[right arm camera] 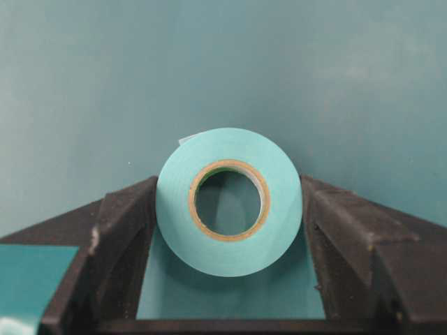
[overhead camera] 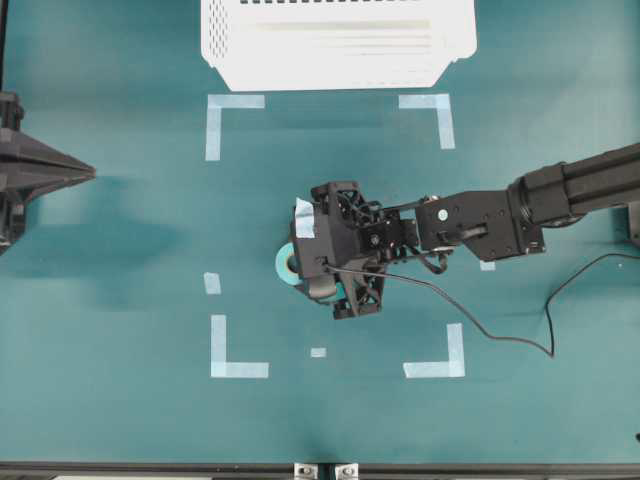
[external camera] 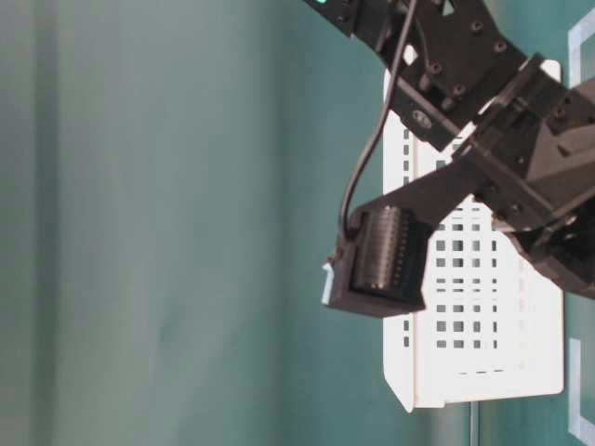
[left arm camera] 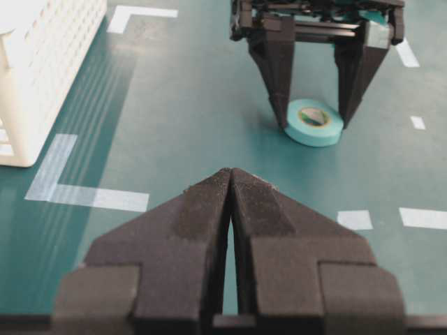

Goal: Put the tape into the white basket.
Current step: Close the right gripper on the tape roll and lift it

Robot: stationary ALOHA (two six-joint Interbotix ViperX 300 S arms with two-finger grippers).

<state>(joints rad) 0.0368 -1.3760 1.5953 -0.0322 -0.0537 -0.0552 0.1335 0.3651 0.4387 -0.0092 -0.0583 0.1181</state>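
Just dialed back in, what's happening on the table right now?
The right tool is down at the table with its fingers on either side of the tape, which lies flat on the teal surface. The fingers sit at the roll's sides, but a firm grip isn't clear, and the roll hasn't been lifted. The left tool is shut and parked well back from the roll. The white basket waits at the far edge.
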